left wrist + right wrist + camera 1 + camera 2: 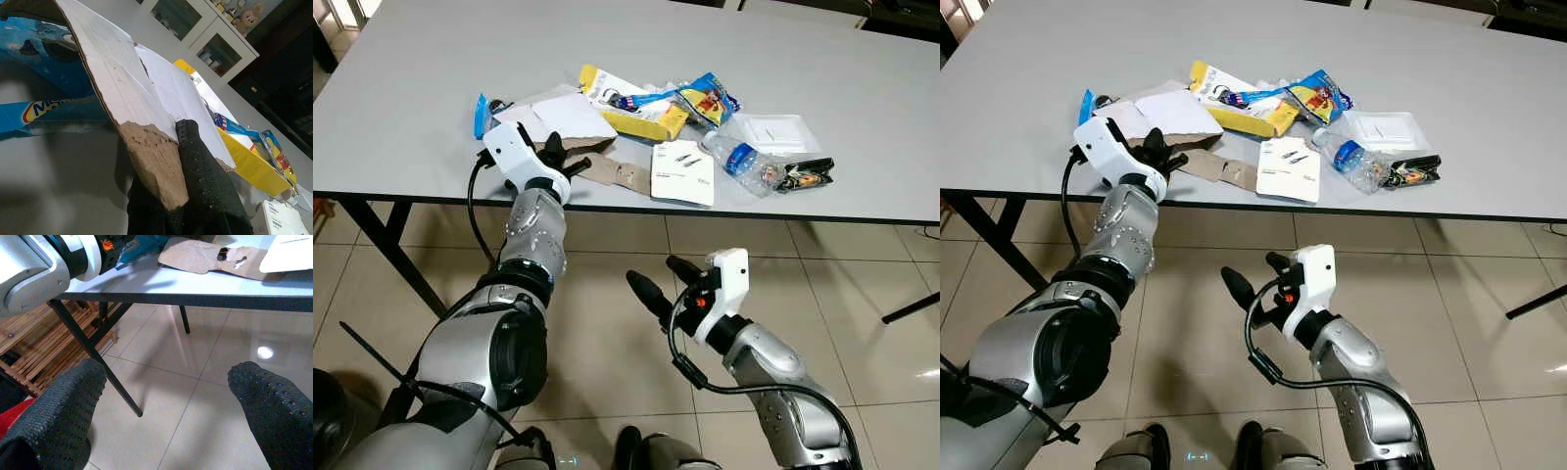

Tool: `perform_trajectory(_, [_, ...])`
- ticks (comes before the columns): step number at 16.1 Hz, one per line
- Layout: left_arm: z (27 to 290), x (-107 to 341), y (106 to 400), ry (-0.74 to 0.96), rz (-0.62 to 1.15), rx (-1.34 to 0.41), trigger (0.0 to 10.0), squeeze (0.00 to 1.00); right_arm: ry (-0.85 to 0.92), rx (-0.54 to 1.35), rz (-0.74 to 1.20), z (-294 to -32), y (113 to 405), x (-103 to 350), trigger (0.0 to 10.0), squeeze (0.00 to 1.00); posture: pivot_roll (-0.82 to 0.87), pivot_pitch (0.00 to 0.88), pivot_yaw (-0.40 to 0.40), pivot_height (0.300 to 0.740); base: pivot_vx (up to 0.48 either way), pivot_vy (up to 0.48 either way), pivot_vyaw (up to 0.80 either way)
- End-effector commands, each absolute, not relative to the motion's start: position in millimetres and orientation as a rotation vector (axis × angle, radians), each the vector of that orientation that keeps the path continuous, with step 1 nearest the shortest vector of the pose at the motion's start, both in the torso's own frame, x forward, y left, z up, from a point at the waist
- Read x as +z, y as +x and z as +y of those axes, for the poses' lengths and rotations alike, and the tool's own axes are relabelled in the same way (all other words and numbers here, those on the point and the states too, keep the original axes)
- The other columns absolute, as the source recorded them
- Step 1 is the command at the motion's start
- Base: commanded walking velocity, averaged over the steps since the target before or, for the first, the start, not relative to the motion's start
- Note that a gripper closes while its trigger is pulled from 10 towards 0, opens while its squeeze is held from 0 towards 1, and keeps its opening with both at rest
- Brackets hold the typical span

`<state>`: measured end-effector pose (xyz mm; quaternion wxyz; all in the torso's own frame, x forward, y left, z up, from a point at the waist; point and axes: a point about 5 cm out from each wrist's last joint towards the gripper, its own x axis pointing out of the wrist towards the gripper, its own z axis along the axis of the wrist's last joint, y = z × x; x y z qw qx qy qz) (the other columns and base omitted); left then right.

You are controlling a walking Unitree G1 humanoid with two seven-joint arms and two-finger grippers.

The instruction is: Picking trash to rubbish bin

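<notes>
Where the grey counter [401,117] meets its near edge, the left gripper [558,157] has its fingers [205,176] closed on the torn brown edge of a white-faced cardboard sheet [570,116], which lies at about ten o'clock in the litter pile. Behind the sheet, toward nine o'clock, sits a blue snack wrapper [481,116]. At twelve o'clock of the pile rests a yellow packet [636,110] with a blue-and-yellow wrapper [710,98] just beside it toward one o'clock. A flat brown cardboard scrap [619,173] lies at six o'clock, near the counter's front edge, with a white leaflet [682,173] just beside it. At three o'clock lie a crushed plastic bottle [744,162], a clear plastic tray [775,131] and a dark wrapper [809,174]. The right gripper [668,279] hovers in front of the counter over the tiled floor [607,294], its fingers [68,401] spread wide and holding nothing.
</notes>
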<state>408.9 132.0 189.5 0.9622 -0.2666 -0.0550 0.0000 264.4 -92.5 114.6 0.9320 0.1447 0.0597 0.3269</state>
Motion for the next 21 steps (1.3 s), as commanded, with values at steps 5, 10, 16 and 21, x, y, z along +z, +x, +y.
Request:
perform_trajectory(5, [124, 196, 410, -0.509, -0.129, -0.041, 10.0, 0.00, 0.296, 0.639, 0.089, -91, 281, 116, 10.0, 0.00, -0.22, 0.114, -0.112, 0.740, 0.000, 0.000, 0.00])
perform_trajectory(10, [121, 214, 410, -0.387, -0.232, -0.117, 10.0, 0.00, 0.299, 0.621, 0.041, -83, 301, 121, 10.0, 0.00, -0.15, 0.061, -0.084, 0.740, 0.000, 0.000, 0.00])
perform_trajectory(16, [114, 206, 396, -0.072, -0.333, -0.223, 10.0, 0.00, 0.279, 0.450, -0.040, -89, 328, 129, 10.0, 0.00, -0.11, 0.034, -0.047, 0.740, 0.000, 0.000, 0.00])
perform_trajectory(21, [118, 185, 381, 0.098, -0.336, -0.225, 10.0, 0.00, 0.280, 0.347, -0.097, -99, 339, 136, 10.0, 0.00, -0.08, 0.025, -0.042, 0.740, 0.000, 0.000, 0.00])
